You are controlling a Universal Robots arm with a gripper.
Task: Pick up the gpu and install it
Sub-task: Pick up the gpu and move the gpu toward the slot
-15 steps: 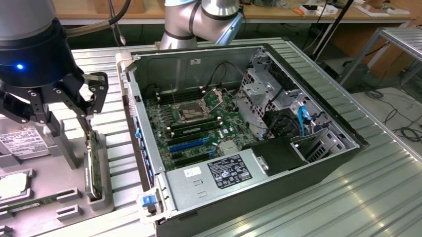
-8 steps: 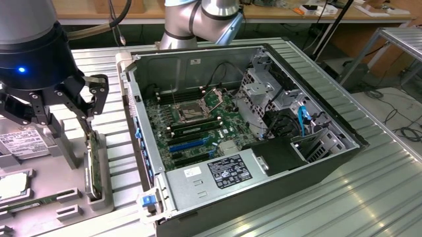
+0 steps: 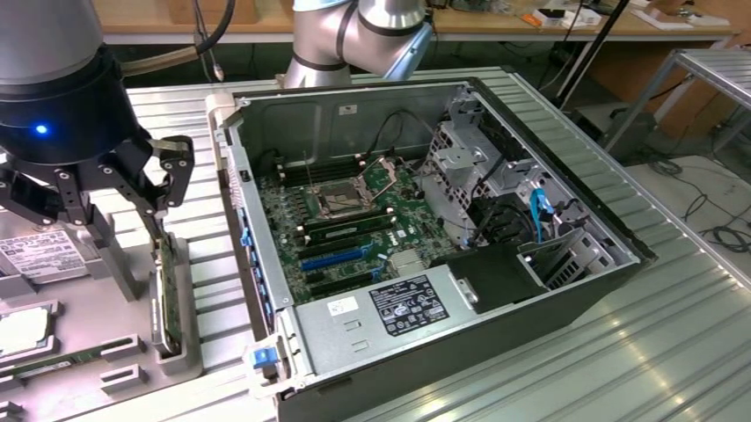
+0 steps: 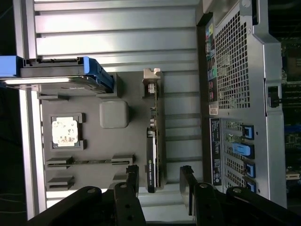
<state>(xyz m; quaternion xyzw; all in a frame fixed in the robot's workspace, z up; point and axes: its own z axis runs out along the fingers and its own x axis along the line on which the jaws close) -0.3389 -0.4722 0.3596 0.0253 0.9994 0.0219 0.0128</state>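
Observation:
The gpu (image 3: 165,286) stands on its long edge in a slot of the grey parts tray (image 3: 118,338), at the exterior view's left beside the open computer case. In the wrist view the gpu (image 4: 153,141) is a thin green board with a black face and a metal bracket at its far end. My gripper (image 3: 132,195) hangs just above the card's upper end. Its black fingers are open, one on each side of the card's near end, and they are not touching it (image 4: 160,181).
The open computer case (image 3: 610,264) lies on its side on the ribbed metal table, with the motherboard (image 3: 352,220) and its blue expansion slots (image 3: 334,259) exposed. The tray also holds a hard drive (image 4: 61,77), a CPU (image 4: 64,131) and a RAM stick (image 4: 89,161).

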